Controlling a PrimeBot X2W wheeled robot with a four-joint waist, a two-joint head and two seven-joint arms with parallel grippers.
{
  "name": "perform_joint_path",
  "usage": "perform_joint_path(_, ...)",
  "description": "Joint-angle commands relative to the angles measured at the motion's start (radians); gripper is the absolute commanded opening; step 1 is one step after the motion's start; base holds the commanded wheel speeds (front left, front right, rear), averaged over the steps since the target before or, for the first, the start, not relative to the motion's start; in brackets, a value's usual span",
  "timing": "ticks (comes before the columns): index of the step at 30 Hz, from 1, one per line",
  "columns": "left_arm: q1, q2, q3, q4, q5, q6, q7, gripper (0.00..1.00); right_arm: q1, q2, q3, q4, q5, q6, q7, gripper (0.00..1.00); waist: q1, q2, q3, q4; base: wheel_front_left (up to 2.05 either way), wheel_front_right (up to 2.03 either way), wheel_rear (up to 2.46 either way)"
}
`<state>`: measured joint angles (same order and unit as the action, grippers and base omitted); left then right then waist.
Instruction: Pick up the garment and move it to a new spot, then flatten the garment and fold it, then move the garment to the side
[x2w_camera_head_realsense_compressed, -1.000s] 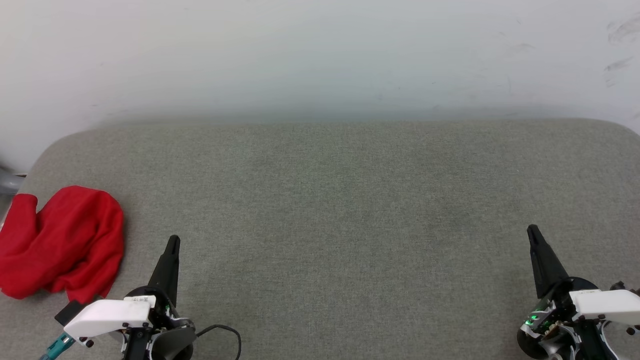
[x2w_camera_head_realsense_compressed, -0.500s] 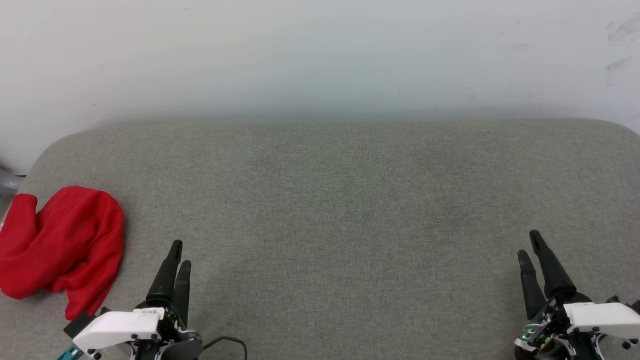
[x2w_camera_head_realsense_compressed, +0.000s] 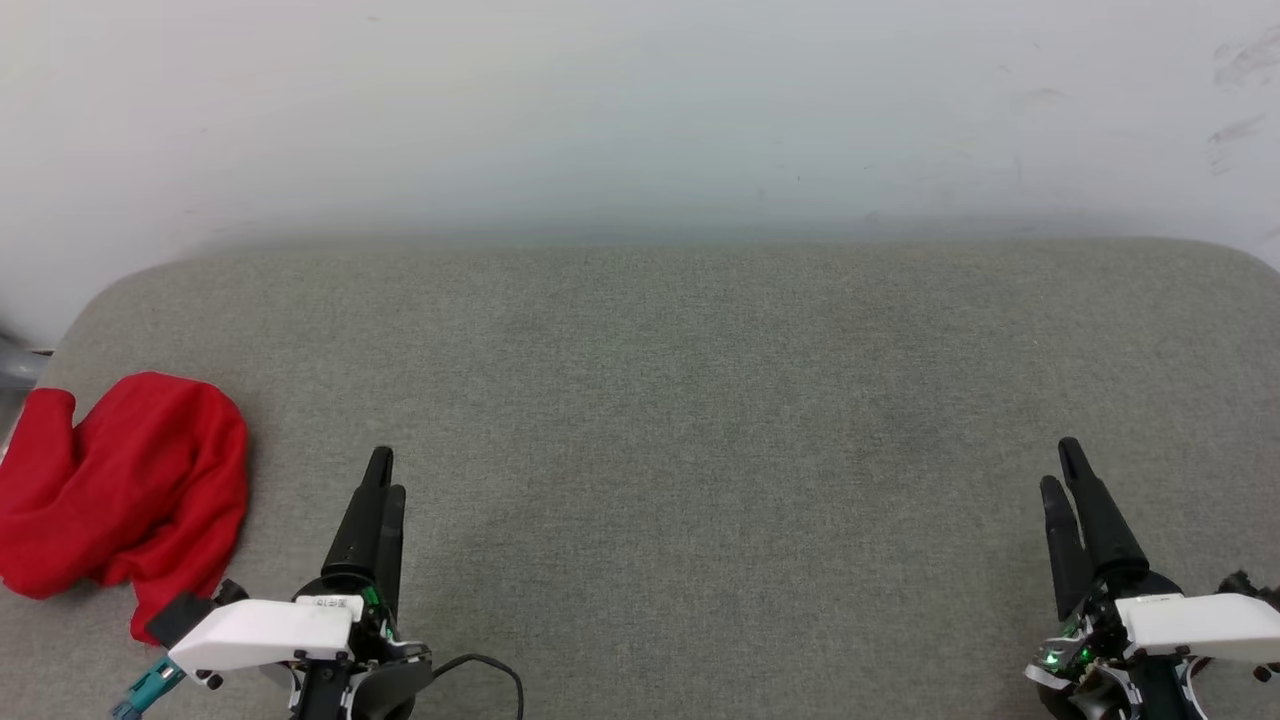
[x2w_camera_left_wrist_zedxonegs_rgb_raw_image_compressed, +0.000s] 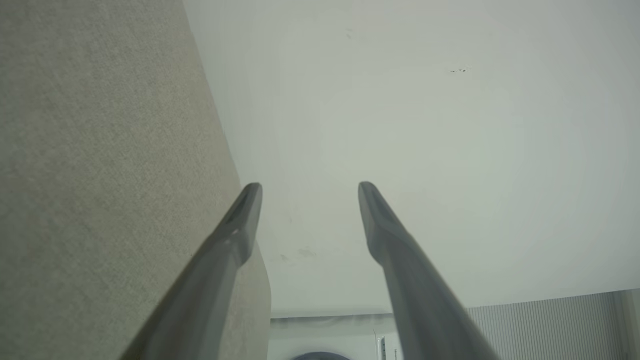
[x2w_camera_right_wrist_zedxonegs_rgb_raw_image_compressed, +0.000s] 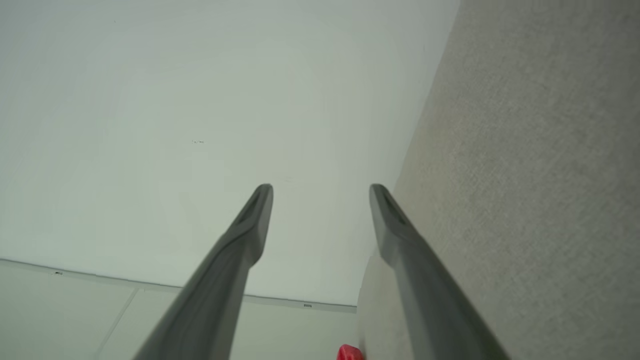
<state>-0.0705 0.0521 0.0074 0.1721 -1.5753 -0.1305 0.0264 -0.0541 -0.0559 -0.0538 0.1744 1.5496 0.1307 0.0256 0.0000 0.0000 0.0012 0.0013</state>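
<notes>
Shut before, the left tool (x2w_camera_head_realsense_compressed: 388, 472) and right tool (x2w_camera_head_realsense_compressed: 1058, 464) now gape.

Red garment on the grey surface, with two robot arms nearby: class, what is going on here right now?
A two-armed robot faces a grey padded surface. The red garment lies crumpled at that surface's left edge. The left pincer is open and hovers just to the right of the garment. The right pincer is also open, far over on the right side. Neither holds anything, so the pick-up has not yet begun.
</notes>
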Motion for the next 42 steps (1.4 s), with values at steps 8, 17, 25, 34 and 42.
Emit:
perform_joint_path(8,-0.009,0.008,-0.010,-0.066,0.152,0.000,-0.043,1.00,-0.002,-0.027,0.007,-0.061,-0.266,0.000,-0.043,1.00,0.0000,0.0000,-0.002,0.002,0.00,0.00,0.00)
perform_joint_path(17,-0.006,0.000,-0.001,-0.080,0.441,0.000,-0.077,1.00,0.006,-0.012,-0.001,-0.106,-0.588,0.000,-0.052,1.00,0.0000,0.0000,-0.002,0.003,0.00,0.00,0.00)
perform_joint_path(25,-0.005,0.013,-0.026,-0.097,0.680,0.000,-0.105,1.00,0.016,-0.011,0.001,-0.157,-0.800,0.000,-0.035,1.00,0.0000,0.0000,-0.002,0.003,0.00,0.00,0.00)
perform_joint_path(34,0.002,0.044,-0.052,-0.106,0.881,0.013,-0.130,1.00,0.026,-0.022,0.002,-0.187,-0.953,0.000,-0.030,1.00,0.0000,0.0000,-0.002,0.003,0.00,0.00,0.00)
perform_joint_path(42,0.010,0.067,-0.073,-0.120,1.006,0.033,-0.154,1.00,0.039,-0.023,-0.018,-0.219,-1.096,0.000,-0.019,1.00,0.0000,0.0000,-0.003,0.003,0.00,0.00,0.00)
